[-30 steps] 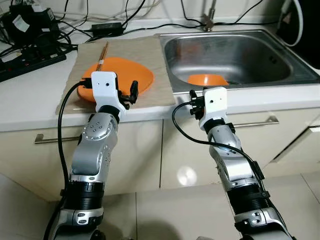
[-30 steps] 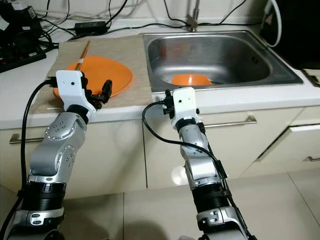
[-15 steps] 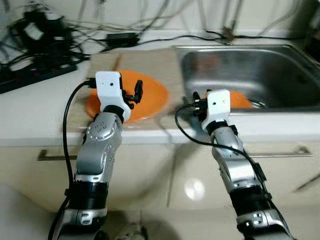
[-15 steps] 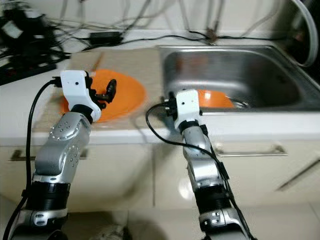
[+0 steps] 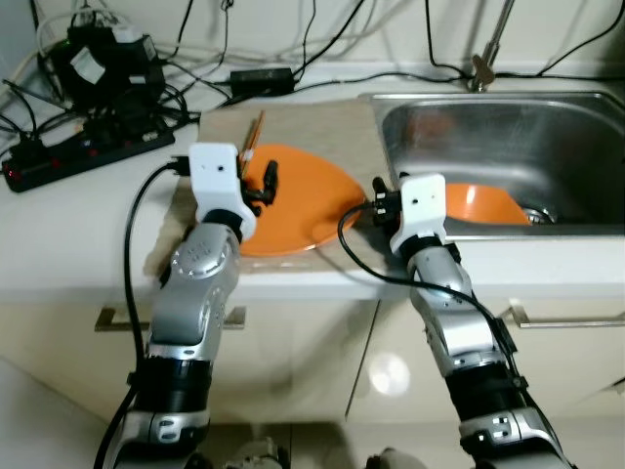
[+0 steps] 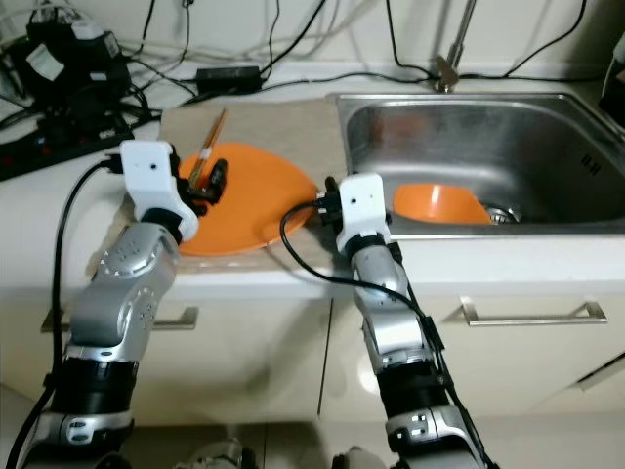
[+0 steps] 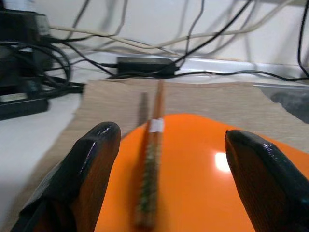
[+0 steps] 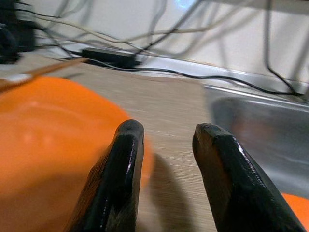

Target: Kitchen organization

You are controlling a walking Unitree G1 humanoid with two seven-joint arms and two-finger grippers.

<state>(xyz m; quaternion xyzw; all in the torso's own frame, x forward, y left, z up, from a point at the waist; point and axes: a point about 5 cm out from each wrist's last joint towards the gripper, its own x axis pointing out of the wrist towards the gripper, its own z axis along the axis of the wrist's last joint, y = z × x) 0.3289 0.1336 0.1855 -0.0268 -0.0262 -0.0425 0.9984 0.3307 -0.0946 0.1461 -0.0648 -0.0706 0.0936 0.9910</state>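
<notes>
1. Plate (image 5: 293, 200): orange, lay on the mat (image 5: 322, 132) just left of the sink (image 5: 508, 127). You would likely have found it light, stiff and slick; take it at the rim.
2. Chopsticks (image 7: 150, 159): rested across the plate's far-left edge, tips on the mat. Thin and prone to roll; pinch them mid-length.
3. Bowl (image 5: 483, 205): orange, sat inside the sink near the drain.
4. Left gripper (image 7: 169, 179): hovered over the plate, fingers wide apart, empty.
5. Right gripper (image 8: 164, 159): at the plate's sink-side edge, fingers slightly apart, empty.
</notes>
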